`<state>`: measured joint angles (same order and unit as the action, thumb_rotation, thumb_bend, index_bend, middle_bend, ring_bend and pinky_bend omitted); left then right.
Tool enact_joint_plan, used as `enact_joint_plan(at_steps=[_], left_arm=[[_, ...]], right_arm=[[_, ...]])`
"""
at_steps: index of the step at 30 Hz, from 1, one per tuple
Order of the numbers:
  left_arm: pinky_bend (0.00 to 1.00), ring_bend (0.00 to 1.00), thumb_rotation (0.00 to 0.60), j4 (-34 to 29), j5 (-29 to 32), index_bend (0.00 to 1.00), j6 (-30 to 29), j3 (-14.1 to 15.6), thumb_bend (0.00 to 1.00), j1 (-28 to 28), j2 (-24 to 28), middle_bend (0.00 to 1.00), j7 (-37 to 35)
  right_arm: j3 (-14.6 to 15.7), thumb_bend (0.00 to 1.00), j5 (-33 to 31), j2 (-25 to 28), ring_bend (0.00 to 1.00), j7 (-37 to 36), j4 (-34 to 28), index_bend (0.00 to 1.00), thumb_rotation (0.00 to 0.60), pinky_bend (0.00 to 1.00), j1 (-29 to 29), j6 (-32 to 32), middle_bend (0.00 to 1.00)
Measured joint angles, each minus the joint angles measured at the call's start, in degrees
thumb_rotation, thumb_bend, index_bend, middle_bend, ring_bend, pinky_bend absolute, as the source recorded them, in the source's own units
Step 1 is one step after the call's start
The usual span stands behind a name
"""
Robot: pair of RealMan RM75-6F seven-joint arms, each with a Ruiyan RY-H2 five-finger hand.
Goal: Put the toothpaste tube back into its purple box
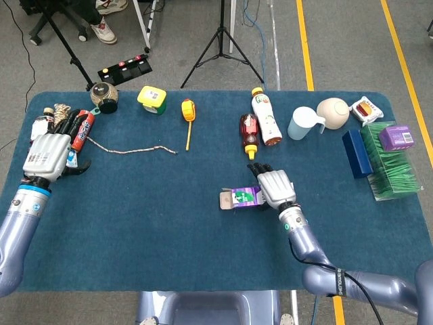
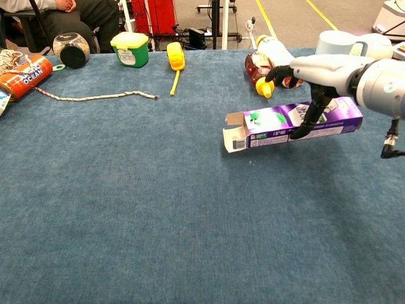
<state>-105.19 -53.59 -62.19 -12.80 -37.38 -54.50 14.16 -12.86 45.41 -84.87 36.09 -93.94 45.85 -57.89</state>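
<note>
The purple box [image 1: 241, 198] [image 2: 297, 120] lies on its side on the blue table near the middle, its end flap open at the left. My right hand [image 1: 275, 185] [image 2: 319, 71] is over the box's right half. Its fingers are stretched out above the box, and the thumb [image 2: 307, 120] lies against the box's front face. At the far left my left hand [image 1: 46, 153] hovers with its fingers straight and apart. A small white and blue piece [image 1: 72, 158] [image 2: 2, 101], perhaps the toothpaste tube, shows beside its thumb, mostly hidden.
A red "OCEAN" can [image 1: 84, 128] [image 2: 23, 76], a rope [image 1: 132, 149] and a jar [image 1: 105, 97] lie at the back left. A yellow-lidded tub [image 1: 152, 99], a tape measure [image 1: 188, 110], two bottles [image 1: 249, 132] [image 1: 266, 118], a cup [image 1: 304, 123] and boxes [image 1: 355, 153] line the back and right.
</note>
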Motion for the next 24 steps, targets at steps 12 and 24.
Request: enact_joint_plan(at_steps=[12, 24], left_arm=[[0.27, 0.05, 0.6, 0.7, -15.3, 0.0, -6.3, 5.8, 0.28, 10.4, 1.3, 0.0, -12.3], [0.22, 0.01, 0.6, 13.5, -27.1, 0.0, -20.6, 14.9, 0.27, 26.6, -5.6, 0.0, -23.3]], right_arm=[[2.5, 0.0, 19.2, 11.6, 0.12, -12.8, -3.2, 0.09, 0.6, 0.3, -7.2, -6.3, 0.11], [10.9, 0.0, 38.0, 20.2, 0.11, -28.8, 4.2, 0.09, 0.6, 0.27, -22.0, -22.5, 0.11]])
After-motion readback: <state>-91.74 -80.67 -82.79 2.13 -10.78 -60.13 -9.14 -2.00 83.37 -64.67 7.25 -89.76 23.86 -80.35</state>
